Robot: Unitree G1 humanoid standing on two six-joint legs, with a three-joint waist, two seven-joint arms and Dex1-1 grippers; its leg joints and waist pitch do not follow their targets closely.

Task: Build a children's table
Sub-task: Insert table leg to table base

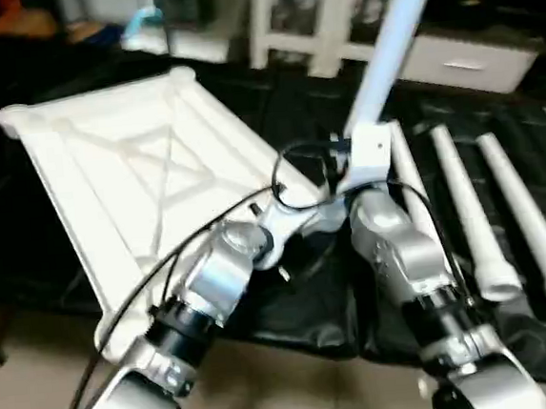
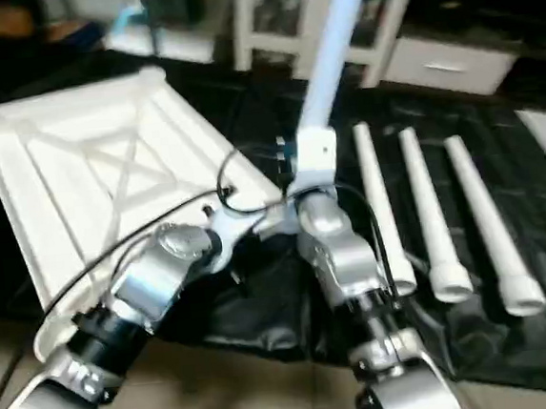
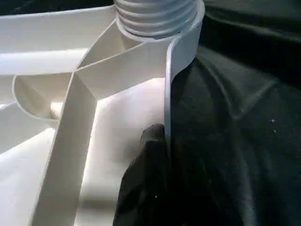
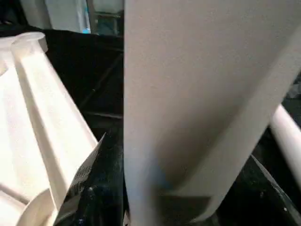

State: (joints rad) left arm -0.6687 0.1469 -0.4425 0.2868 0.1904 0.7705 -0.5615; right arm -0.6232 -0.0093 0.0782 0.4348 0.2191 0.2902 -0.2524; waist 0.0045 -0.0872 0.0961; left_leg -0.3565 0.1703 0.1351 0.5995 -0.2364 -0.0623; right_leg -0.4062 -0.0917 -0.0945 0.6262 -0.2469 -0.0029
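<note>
White plastic: every part of the children's table is white, lying on a black sheet (image 1: 311,316).
Left hand (image 3: 157,141): fingers pressed together on the side wall of the table top, just beside its near corner socket.
Right hand (image 1: 369,158): pinching one leg (image 1: 392,36) near its thick end; the leg rises steeply, tilted away from the top.
Table top (image 1: 126,169): upside down, X-ribbed underside showing, just beside both hands.
Corner socket (image 3: 157,16): ridged collar at the top's near corner, seemingly still without a leg.
Loose legs (image 1: 476,225): three, side by side to the right of the top, beyond the right arm.
Step in hand: probably fitting the first leg; the left hand steadies the top.
Next move calls for: bringing the leg's thick end over the near socket, upright, then pressing or twisting it home.
Count: one top, four legs, no leg seen fitted.
Farthest: a white glass-door cabinet (image 1: 333,17) beyond the top.
</note>
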